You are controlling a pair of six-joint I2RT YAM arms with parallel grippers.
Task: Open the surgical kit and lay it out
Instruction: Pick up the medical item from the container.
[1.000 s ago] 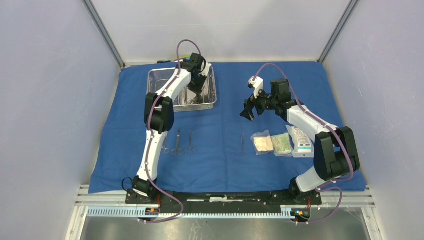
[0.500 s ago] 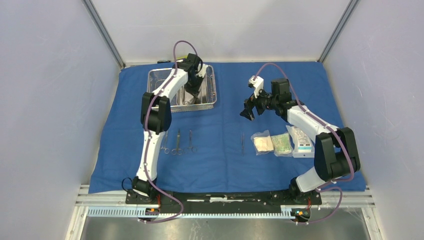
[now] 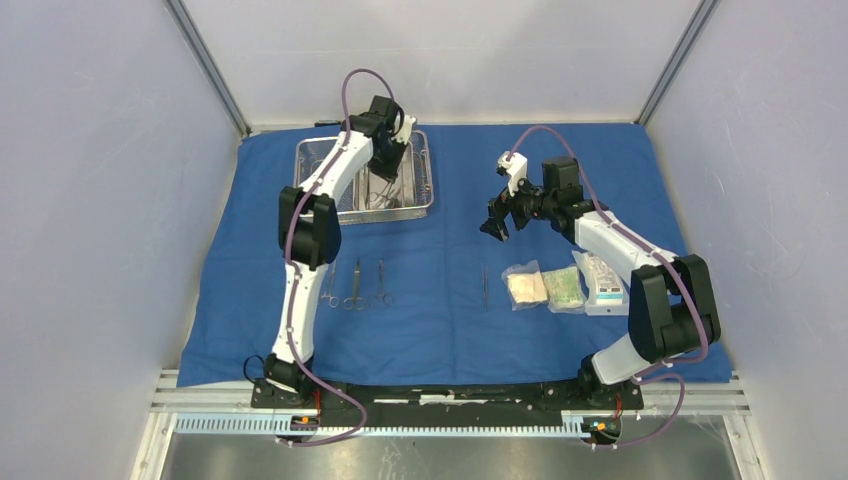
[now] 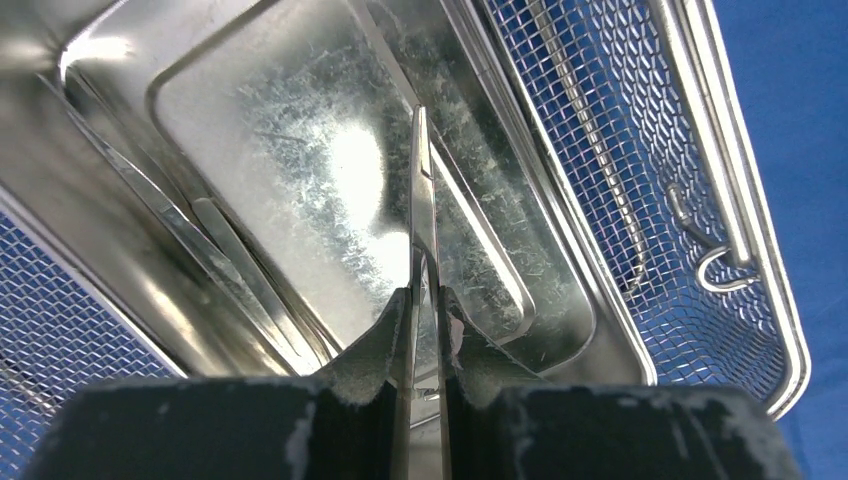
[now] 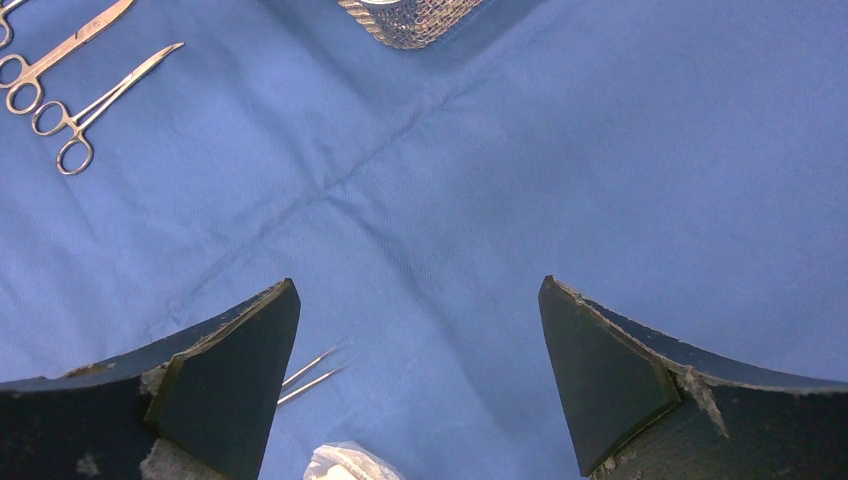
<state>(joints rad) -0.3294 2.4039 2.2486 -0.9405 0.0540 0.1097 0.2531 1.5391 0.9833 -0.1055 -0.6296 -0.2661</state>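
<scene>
The blue cloth wrap (image 3: pixel 450 320) lies spread flat. The wire-mesh tray (image 3: pixel 318 165) stands at the back left with the steel pan (image 4: pixel 270 130) inside it. My left gripper (image 3: pixel 384 170) hangs over the pan, shut (image 4: pixel 425 292) on a slim metal instrument (image 4: pixel 421 190) whose tip points down at the pan. More flat instruments (image 4: pixel 235 262) lean in the pan. Three scissors-like instruments (image 3: pixel 355 285) and tweezers (image 3: pixel 486 286) lie on the cloth. Three packets (image 3: pixel 545 287) lie at the right. My right gripper (image 3: pixel 497 222) is open and empty above bare cloth (image 5: pixel 415 290).
The right wrist view shows three laid-out instruments (image 5: pixel 75 120), a tray corner (image 5: pixel 410 15), tweezer tips (image 5: pixel 310 372) and a packet edge (image 5: pixel 345 465). The mesh tray's wall and handle (image 4: pixel 700 200) are to the right of the pan. Grey walls enclose the table.
My left gripper has risen and drawn toward the back of the tray with the instrument in it. The right arm has not moved.
</scene>
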